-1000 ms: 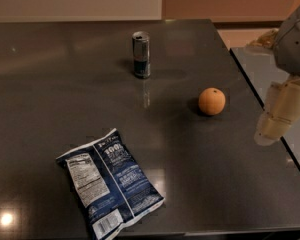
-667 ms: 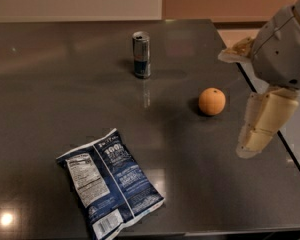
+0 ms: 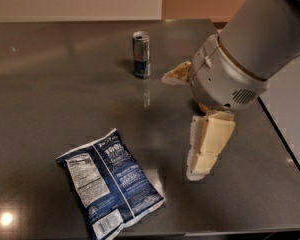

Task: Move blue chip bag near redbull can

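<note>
The blue chip bag (image 3: pixel 109 183) lies flat on the dark table near the front left, with its white nutrition panel and barcode facing up. The redbull can (image 3: pixel 141 54) stands upright at the back middle, well apart from the bag. My gripper (image 3: pixel 198 170) hangs from the big grey arm (image 3: pixel 245 54) over the table to the right of the bag, about a hand's width from the bag's right edge. It holds nothing that I can see.
A round orange fruit (image 3: pixel 202 107) is almost wholly hidden behind the arm's wrist. The dark grey table (image 3: pixel 50 94) has its right edge (image 3: pixel 285 144) just past the arm and its front edge below the bag. A pale wall runs behind.
The arm has swung left from the right edge over the table and now covers the orange. The bag and the can have not moved.
</note>
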